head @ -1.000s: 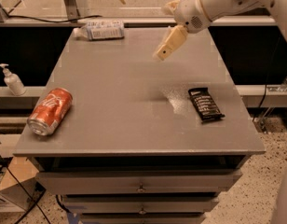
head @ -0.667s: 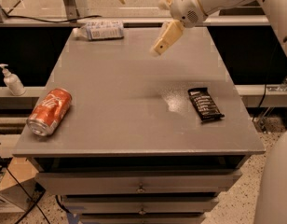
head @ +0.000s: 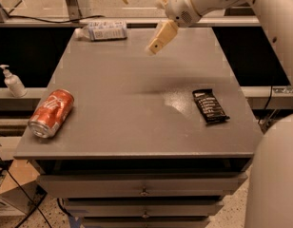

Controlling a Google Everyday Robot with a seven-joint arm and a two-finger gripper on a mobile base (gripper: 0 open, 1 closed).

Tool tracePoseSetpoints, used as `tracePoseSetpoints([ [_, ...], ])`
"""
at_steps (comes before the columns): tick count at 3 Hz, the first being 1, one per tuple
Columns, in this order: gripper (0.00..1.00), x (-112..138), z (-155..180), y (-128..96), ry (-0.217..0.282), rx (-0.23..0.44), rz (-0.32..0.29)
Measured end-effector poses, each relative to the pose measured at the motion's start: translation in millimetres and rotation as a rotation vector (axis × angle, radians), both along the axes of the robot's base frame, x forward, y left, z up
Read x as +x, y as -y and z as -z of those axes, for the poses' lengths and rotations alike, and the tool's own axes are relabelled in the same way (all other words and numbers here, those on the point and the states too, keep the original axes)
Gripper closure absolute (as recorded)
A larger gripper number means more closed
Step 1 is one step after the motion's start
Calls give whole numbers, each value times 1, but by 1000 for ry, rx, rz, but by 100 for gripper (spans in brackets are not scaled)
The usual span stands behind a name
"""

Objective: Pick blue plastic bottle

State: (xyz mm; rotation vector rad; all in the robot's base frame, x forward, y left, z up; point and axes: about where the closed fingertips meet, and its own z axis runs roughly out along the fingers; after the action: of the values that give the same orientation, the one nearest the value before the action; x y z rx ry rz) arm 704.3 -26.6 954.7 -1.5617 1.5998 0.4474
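The gripper (head: 157, 25) hangs over the table's (head: 118, 108) far middle, its 2 jaws spread and holding nothing. The blue plastic bottle (head: 102, 31) lies on its side at the far left edge (cap pointing left), left of the gripper.

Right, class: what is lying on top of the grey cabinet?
Blue plastic bottle lying at the far edge, red soda can lying front left, dark snack bar right. The hand hangs above the far side; the arm covers some far edge.
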Motion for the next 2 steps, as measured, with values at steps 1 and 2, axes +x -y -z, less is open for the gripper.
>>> tracePoseSetpoints([
  [1,0,24,7,-8,14,15,25],
  [2,0,47,15,-20,23,29,48],
])
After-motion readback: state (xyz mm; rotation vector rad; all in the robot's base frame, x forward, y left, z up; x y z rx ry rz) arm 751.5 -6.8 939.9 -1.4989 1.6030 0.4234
